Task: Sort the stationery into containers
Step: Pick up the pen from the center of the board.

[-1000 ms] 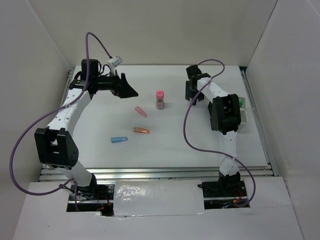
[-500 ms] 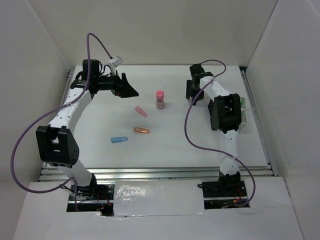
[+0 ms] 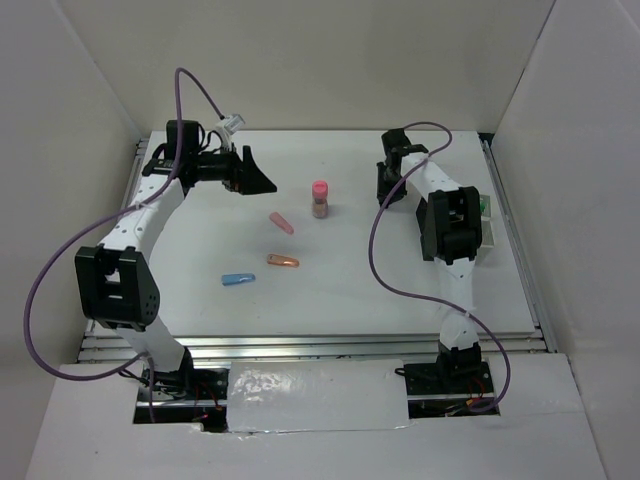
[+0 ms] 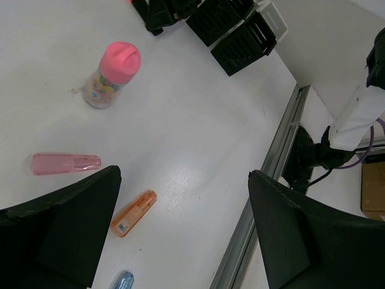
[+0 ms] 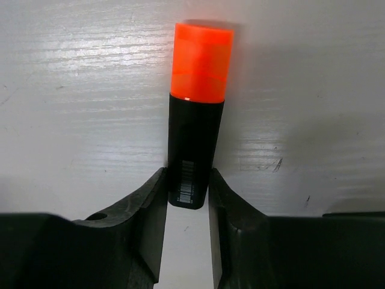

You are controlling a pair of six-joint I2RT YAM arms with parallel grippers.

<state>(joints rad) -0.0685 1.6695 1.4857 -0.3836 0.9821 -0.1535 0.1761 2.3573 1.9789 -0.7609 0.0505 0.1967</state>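
Observation:
My right gripper (image 3: 388, 188) (image 5: 188, 201) is at the far right of the table, shut on the black body of an orange/black highlighter (image 5: 194, 120) whose orange cap points away from me, low over the table. My left gripper (image 3: 260, 181) (image 4: 183, 180) is open and empty at the far left. Between them stands a pink-capped stubby cylinder (image 3: 320, 198) (image 4: 111, 72). A pink highlighter, an orange one (image 3: 283, 261) (image 4: 133, 214) and a blue one (image 3: 238, 279) (image 4: 122, 280) lie on the table. The white-grey tray (image 3: 490, 236) is at the right edge, mostly hidden by the right arm. Black slotted containers are in view.
Something green (image 3: 483, 205) shows in the tray beside the right arm's elbow (image 3: 448, 225). White walls enclose the table on three sides. A metal rail (image 4: 271, 162) runs along the table's near edge. Purple cables loop over both arms.
The right gripper has shifted slightly toward the far right. The left arm has barely moved. The loose pieces on the table have not moved.

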